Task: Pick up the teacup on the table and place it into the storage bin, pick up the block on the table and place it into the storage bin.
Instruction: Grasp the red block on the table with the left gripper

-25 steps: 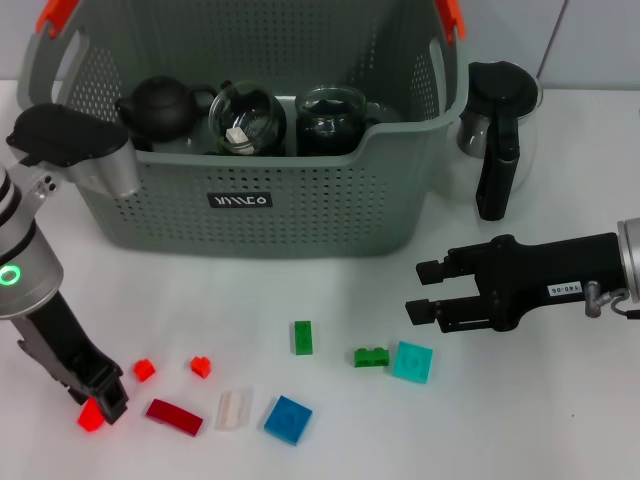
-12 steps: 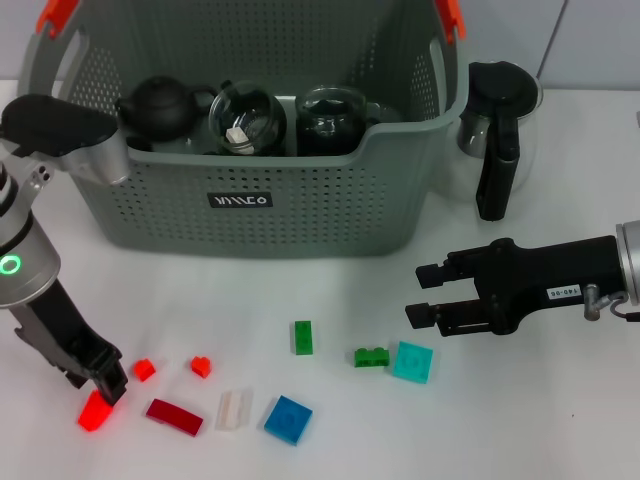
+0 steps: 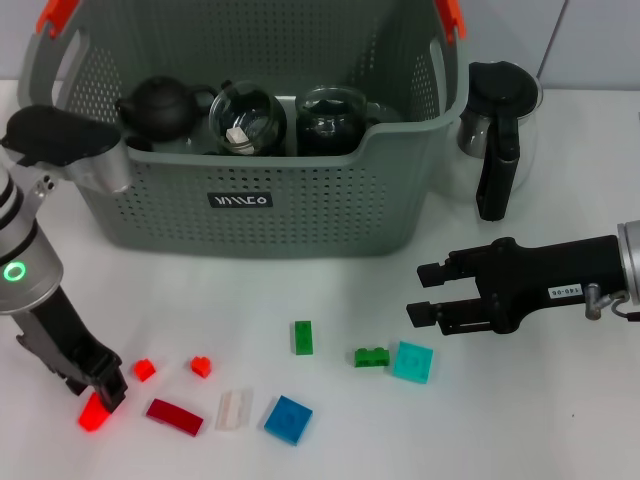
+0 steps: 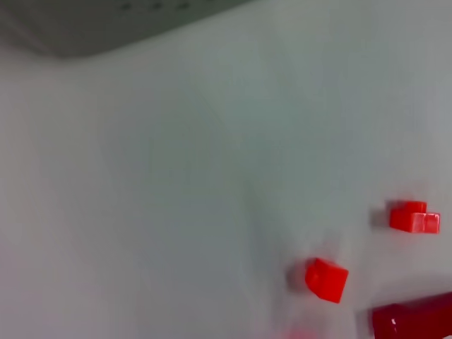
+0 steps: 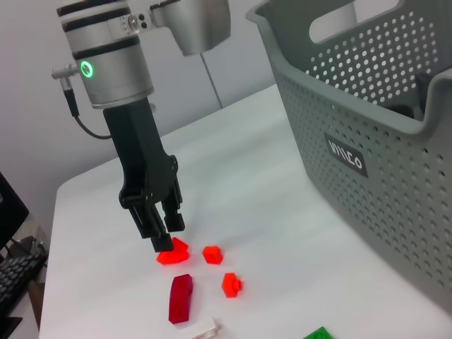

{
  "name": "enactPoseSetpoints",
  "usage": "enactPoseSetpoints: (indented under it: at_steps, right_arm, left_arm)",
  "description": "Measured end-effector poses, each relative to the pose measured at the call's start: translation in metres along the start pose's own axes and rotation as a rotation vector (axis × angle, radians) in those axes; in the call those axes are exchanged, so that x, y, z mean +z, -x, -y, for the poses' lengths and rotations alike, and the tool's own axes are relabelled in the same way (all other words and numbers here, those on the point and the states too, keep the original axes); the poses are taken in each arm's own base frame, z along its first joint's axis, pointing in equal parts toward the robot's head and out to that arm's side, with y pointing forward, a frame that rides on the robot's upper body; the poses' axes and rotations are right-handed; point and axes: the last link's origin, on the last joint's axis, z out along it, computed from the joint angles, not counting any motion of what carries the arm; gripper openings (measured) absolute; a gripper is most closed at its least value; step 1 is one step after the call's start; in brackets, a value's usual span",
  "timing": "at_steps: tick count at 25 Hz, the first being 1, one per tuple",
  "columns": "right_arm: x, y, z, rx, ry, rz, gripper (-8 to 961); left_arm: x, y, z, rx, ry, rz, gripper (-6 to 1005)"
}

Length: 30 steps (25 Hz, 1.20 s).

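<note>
Head view: left gripper (image 3: pixel 105 395) sits low on the table (image 3: pixel 560 420), fingers narrowed around a red block (image 3: pixel 93 412) to lift toward the storage bin (image 3: pixel 240 215); right gripper (image 3: pixel 425 293) hovers spread, idle.

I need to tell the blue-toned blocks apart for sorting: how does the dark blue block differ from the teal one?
The dark blue block is a deep blue, while the teal block is a light turquoise. The blue one lies alone near the table's front edge; the teal one lies farther back, right beside a small green block and just below the right gripper. Both are flat, squarish plates lying on the table.
</note>
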Motion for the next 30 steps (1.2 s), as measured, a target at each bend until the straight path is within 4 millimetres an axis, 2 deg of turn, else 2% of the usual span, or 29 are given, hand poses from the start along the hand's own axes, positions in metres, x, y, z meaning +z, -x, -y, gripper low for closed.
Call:
enactPoseSetpoints:
  at_steps: [30]
  right_arm:
    - [0.0,0.0,0.002,-0.001,-0.011,-0.004,644]
  left_arm:
    - [0.014,-0.005,0.004,0.021,-0.026,0.038,436]
